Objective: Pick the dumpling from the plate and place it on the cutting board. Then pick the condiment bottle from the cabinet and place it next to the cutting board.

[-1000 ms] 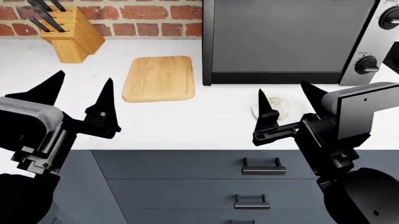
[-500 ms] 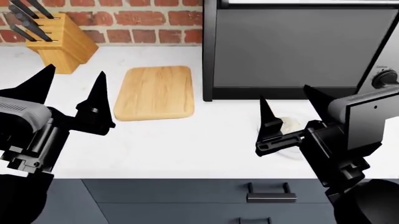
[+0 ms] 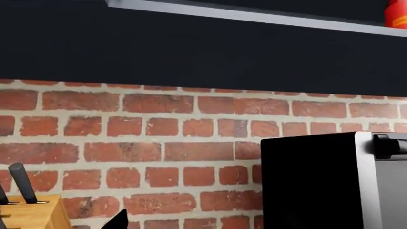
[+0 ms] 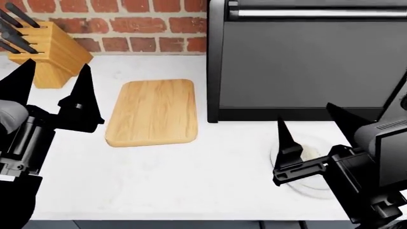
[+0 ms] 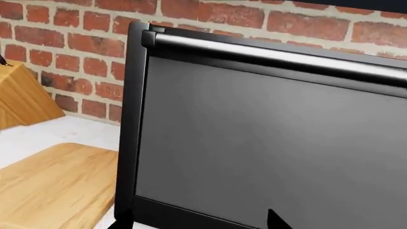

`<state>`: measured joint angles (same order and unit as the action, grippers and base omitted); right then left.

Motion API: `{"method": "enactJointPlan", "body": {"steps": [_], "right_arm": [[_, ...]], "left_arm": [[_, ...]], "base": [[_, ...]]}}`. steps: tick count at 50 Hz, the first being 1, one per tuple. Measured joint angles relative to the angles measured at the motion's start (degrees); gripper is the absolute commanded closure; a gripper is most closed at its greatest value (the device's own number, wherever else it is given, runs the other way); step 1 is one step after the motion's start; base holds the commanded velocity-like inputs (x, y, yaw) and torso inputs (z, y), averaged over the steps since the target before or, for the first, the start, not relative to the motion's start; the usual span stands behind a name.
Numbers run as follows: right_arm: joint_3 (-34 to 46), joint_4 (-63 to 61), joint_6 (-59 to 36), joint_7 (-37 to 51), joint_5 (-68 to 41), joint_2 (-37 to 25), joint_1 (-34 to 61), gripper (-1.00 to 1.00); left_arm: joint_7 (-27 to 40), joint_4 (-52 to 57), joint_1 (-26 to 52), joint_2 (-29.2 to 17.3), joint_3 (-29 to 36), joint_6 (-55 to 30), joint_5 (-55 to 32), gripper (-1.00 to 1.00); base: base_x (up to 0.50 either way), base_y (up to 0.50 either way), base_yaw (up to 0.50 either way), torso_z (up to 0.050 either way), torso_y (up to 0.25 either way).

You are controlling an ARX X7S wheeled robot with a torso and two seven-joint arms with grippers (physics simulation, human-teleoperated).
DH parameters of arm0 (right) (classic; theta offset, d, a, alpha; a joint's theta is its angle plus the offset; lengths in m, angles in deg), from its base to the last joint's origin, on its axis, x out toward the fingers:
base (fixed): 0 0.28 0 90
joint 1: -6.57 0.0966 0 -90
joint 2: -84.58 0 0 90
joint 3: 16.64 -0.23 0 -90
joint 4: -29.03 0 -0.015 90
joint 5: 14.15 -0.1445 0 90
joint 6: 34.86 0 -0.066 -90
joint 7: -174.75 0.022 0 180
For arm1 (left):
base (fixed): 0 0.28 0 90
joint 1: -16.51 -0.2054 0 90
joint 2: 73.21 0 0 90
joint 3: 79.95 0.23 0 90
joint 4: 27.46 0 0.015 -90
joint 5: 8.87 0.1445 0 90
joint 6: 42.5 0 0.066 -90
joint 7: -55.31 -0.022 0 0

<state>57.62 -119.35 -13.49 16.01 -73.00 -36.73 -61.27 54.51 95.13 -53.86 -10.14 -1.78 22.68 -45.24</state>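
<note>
The off-white dumpling point(image 4: 310, 153) lies on the white plate point(image 4: 304, 187) at the counter's right, in front of the oven, partly hidden by my right arm. My right gripper point(image 4: 313, 134) is open, and in the head view its fingers stand either side of the dumpling; I cannot tell its height above it. The wooden cutting board point(image 4: 152, 112) point(image 5: 51, 186) lies bare at mid-counter. My left gripper point(image 4: 54, 90) hangs open and empty left of the board. In the left wrist view the red condiment bottle point(image 3: 395, 14) shows on a high shelf, mostly cut off.
A wooden knife block point(image 4: 45, 47) point(image 3: 32, 215) with black handles stands at the back left against the brick wall. A large black oven point(image 4: 305, 62) point(image 5: 267, 129) fills the back right, close behind the plate. A dark cabinet point(image 3: 190, 43) hangs above the wall.
The head view has shifted forward: the counter fills the frame and the drawers have dropped out. Both open grippers have moved forward over the counter, the right one to the plate.
</note>
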Motion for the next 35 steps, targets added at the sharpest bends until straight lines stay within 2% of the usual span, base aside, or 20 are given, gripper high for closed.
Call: {"method": "enactJointPlan", "body": {"steps": [9, 24, 35], "right_arm": [[0.53, 0.79, -0.89, 4.61, -3.55, -1.64, -0.01, -1.0], [-2.39, 8.36, -5.04, 22.68, -26.56, -6.07, 3.09, -1.0], [-0.97, 12.37, -4.97, 30.22, -36.78, -8.45, 4.5, -1.0]], "left_arm": [[-0.08, -0.05, -0.12, -0.11, 0.02, 0.2, -0.15, -1.0], [-0.64, -0.67, -0.82, -0.12, 0.45, 1.2, 0.38, -1.0], [-0.89, -1.21, -1.21, -0.07, 0.85, 1.82, 0.84, -1.0]], "base": [[0.04, 0.0, 0.0, 0.0, 0.0], [0.0, 0.0, 0.0, 0.0, 0.0], [0.0, 0.0, 0.0, 0.0, 0.0]]}}
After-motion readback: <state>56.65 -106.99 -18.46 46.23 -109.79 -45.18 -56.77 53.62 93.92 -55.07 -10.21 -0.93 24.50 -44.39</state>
